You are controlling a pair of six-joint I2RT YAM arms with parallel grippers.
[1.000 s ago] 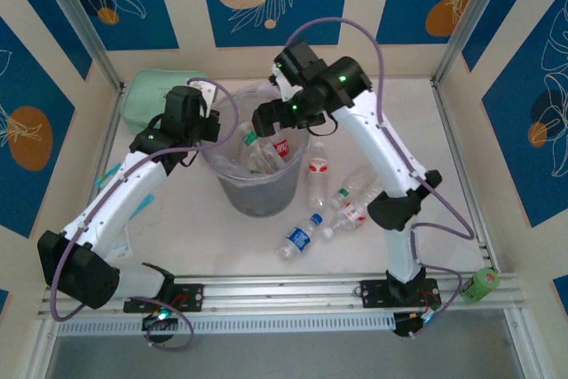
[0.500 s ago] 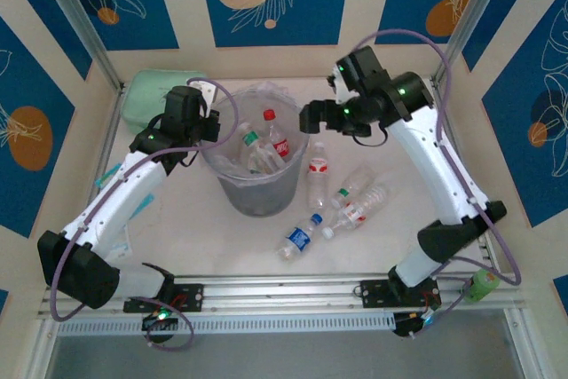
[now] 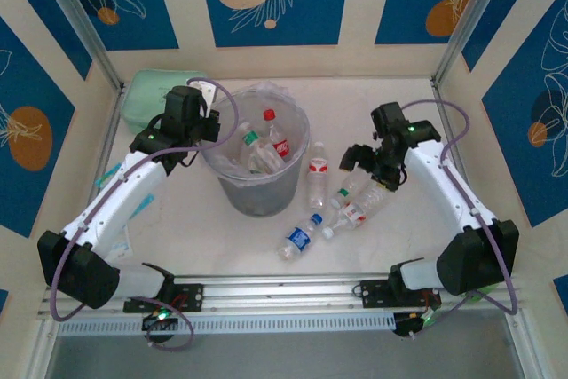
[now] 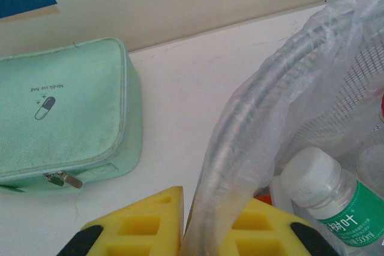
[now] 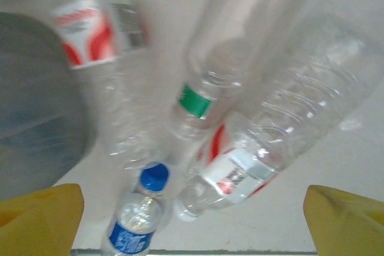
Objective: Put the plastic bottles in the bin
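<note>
Mint-green fabric first, over on the left: a soft zipped pouch [image 3: 155, 99] lies flat on the white tabletop [image 3: 213, 237], no part of the job. Just right of it the left pincer [image 4: 207, 223] has its yellow foam pads [image 4: 147, 223] squeezed together on the rim of the bin [image 3: 257, 193], pinching the crinkly clear bag [image 4: 252, 124] against the hard grey edge. By my reckoning that steadies the bucket for drops. Inside the bin stand several bottles [image 3: 266, 144], thin clear ribbed plastic with red and white caps. To the right of the bin four loose bottles [image 3: 317, 175] lie on their sides, close together, some touching. The right pincer [image 3: 368, 161] hovers low over them with its pads [image 5: 42, 217] spread wide apart, holding nothing. From its own camera the green-banded bottle [image 5: 204, 97] lies straight ahead, a red-labelled bottle [image 5: 240, 172] touches it, and a blue-capped bottle [image 5: 135, 226] is nearest. I'd go for one on the outside of the heap and set the pads across the round body rather than along it. Then squeeze gently: these walls look light and slick, likely to dent or squirt out, and a nudged neighbour would probably roll.
</note>
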